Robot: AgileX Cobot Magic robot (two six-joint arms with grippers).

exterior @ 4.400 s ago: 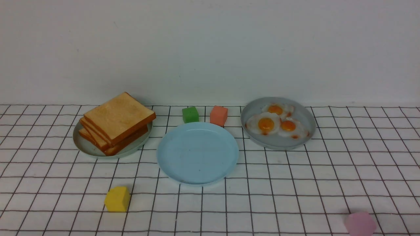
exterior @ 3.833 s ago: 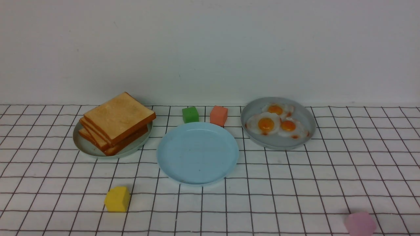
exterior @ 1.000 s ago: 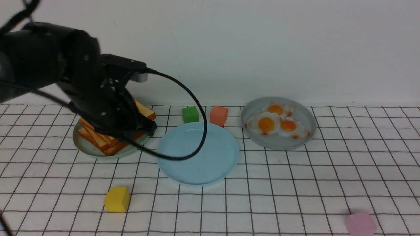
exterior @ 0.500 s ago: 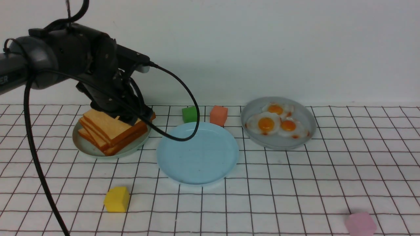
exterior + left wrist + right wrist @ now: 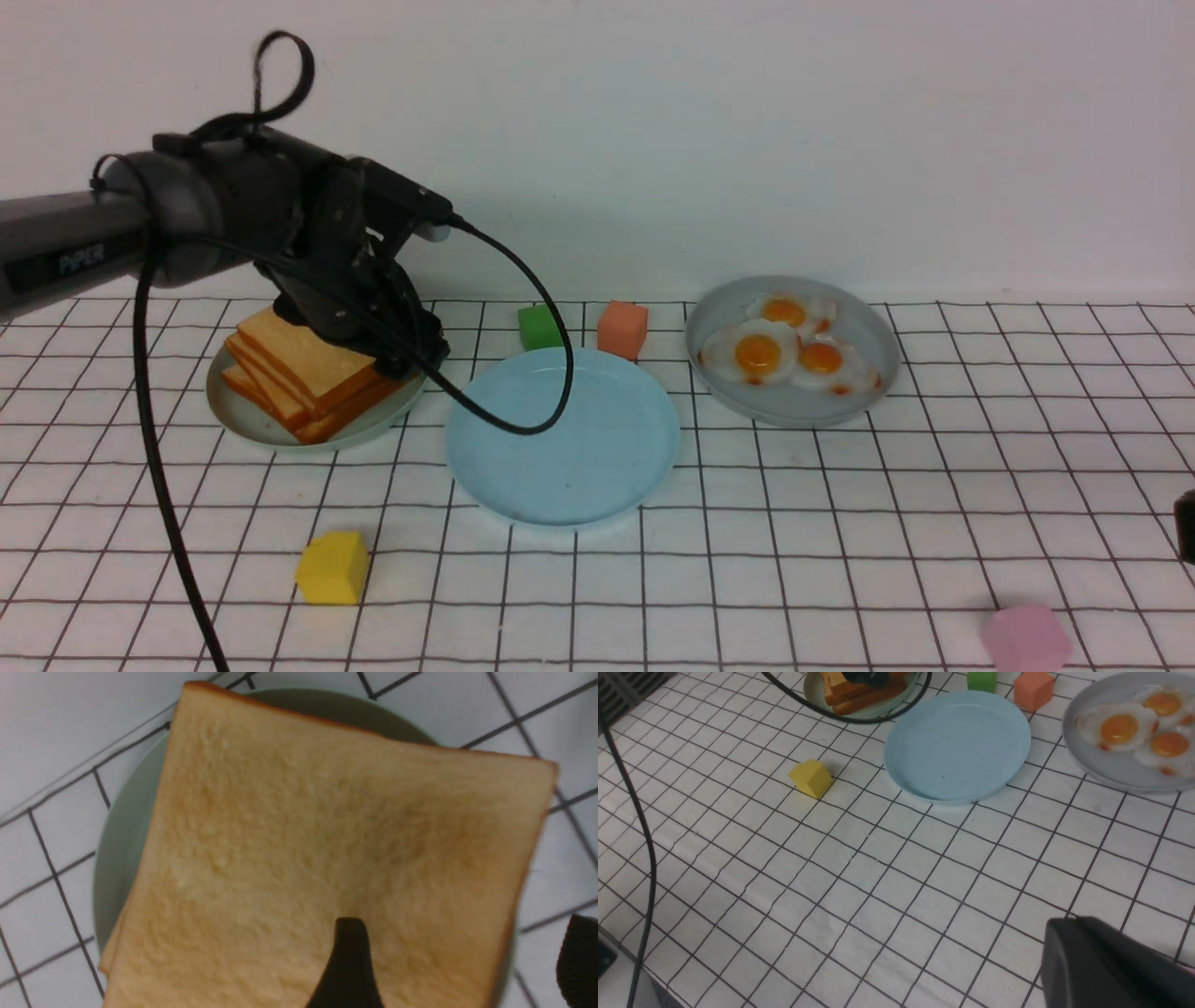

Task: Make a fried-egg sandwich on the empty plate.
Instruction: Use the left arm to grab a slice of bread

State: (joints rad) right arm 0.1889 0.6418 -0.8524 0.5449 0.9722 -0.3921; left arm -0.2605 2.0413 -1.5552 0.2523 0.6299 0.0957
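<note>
The empty plate (image 5: 563,435), sky blue, sits mid-table, also seen in the right wrist view (image 5: 957,744). No fried-egg sandwich is in view. A pile of toast slices (image 5: 299,359) rests on a grey-green plate (image 5: 247,425) at the left. My left gripper (image 5: 403,353) hovers open over the pile's right corner. In the left wrist view one of its fingers (image 5: 348,961) is over the top slice (image 5: 327,835) and the other lies beyond the crust edge, holding nothing. Three fried eggs (image 5: 758,355) lie on a grey plate (image 5: 794,409) at the right. My right gripper (image 5: 1064,945) is shut above bare cloth.
A green cube (image 5: 541,327) and a salmon cube (image 5: 623,329) stand just behind the blue plate. A yellow block (image 5: 333,567) lies front left, a pink block (image 5: 1024,637) front right. The left arm's black cable (image 5: 551,401) droops over the blue plate's left part.
The left arm came in over the toast pile and shifted right, and its jaws opened. The right gripper's tip has come into view at the front view's right edge.
</note>
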